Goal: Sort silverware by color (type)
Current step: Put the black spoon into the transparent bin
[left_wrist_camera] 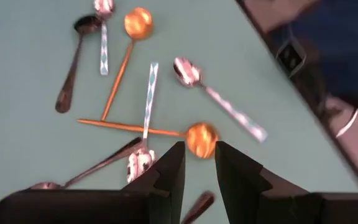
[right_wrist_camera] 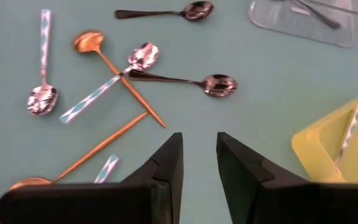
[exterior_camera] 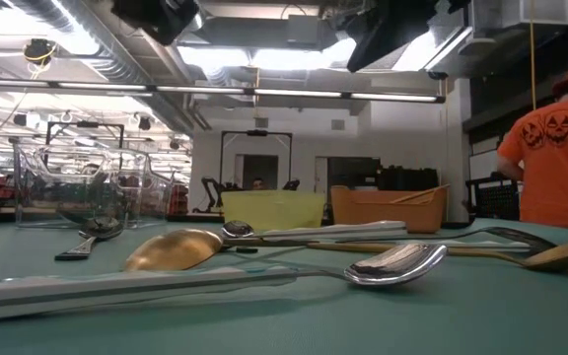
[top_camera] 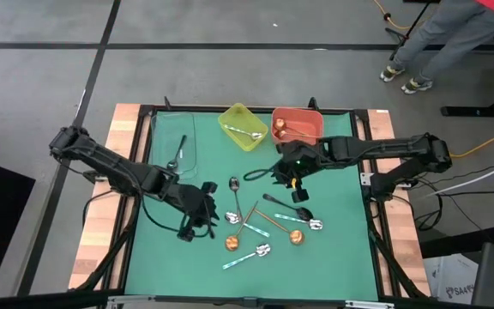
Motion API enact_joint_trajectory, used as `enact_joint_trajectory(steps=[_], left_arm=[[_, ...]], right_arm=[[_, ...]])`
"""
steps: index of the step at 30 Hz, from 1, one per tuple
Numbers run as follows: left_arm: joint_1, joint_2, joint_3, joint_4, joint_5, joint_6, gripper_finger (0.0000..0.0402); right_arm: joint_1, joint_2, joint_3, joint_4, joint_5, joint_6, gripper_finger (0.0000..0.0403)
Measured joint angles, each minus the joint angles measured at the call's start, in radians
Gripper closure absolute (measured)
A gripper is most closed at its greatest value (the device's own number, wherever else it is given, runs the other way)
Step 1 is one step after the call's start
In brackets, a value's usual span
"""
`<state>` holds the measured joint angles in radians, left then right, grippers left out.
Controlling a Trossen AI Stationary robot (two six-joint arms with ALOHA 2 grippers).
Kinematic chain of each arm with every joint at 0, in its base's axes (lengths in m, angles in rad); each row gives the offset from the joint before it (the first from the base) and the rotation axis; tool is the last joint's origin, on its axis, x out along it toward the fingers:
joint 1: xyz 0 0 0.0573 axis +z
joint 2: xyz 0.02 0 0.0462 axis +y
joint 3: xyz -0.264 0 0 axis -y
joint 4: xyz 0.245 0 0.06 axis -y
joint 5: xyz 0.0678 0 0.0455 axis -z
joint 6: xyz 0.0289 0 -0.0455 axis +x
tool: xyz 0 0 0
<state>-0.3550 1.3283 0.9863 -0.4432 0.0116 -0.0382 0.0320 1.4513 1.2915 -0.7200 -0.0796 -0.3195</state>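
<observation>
Spoons (top_camera: 264,225) lie scattered nearest the front edge of the green worktop (top_camera: 333,257), around 6 o'clock from its middle: teal-handled silver ones, copper-gold ones and black ones, several crossing each other. Just beyond, at about 9 o'clock from that pile, the left hand (top_camera: 202,216) hovers high, its fingers (left_wrist_camera: 166,171) parted only a little and holding nothing. At 1 o'clock from the pile the right hand (top_camera: 292,178) hangs above the worktop, likewise slightly open and empty. Farther back stand three bins: a clear tray (top_camera: 187,137) with a black spoon, a yellow bin (top_camera: 230,116) with a teal-handled spoon, and an orange bin (top_camera: 311,116) holding two copper ones.

Sorting looks underway, between picks. The next move calls for choosing one uncrossed spoon, widening the fingers and lowering over its handle.
</observation>
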Motion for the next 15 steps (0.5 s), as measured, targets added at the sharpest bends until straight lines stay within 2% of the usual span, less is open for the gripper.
enact_joint_trajectory(steps=[15], left_arm=[[0.042, 0.247, 0.0, -0.209, 0.0, 0.29, 0.0319]], right_arm=[[0.033, 0.0, 0.0, 0.0, 0.0, 0.036, 0.0315]])
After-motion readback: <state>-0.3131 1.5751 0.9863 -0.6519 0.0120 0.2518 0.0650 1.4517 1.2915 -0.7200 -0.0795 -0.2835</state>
